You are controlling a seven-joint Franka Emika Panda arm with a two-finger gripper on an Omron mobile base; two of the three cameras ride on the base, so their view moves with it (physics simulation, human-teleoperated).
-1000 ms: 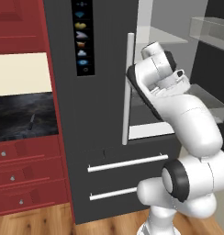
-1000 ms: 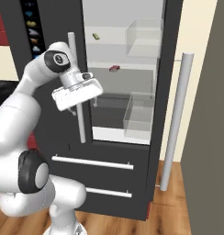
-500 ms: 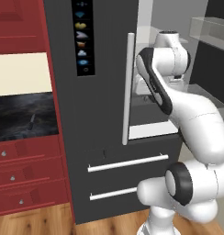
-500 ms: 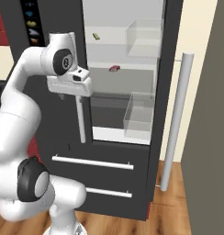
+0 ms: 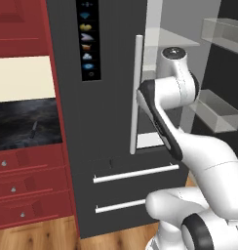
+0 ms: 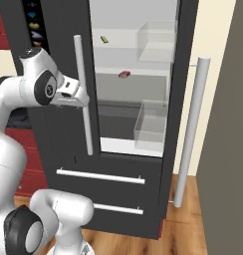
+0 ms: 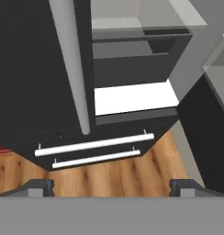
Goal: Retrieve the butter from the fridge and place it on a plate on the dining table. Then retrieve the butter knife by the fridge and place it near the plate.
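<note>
The fridge [image 6: 54, 144] stands with its right door swung open, and the fridge [image 5: 106, 127] also fills the middle of the left base view. The butter [image 6: 104, 39], a small pale stick, lies on the top shelf. My gripper [image 7: 111, 187] is open and empty; its hand hovers by the left door's bar handle [image 6: 83, 94], well below and left of the butter, looking down at the drawers. The butter knife [image 5: 34, 129] lies on the dark counter left of the fridge. The plate and the dining table are out of view.
A tiny red item [image 6: 125, 74] sits on the shelf under the butter. Clear bins [image 6: 151, 124] line the shelves' right side. The open door [image 6: 220, 129] with its long handle [image 6: 190, 132] stands at the right. Red cabinets [image 5: 23, 195] flank the fridge on the left.
The arm has drawn upright and the hand has turned and shifted a little left, staying beside the left door's handle. The jaws stay wide apart.
</note>
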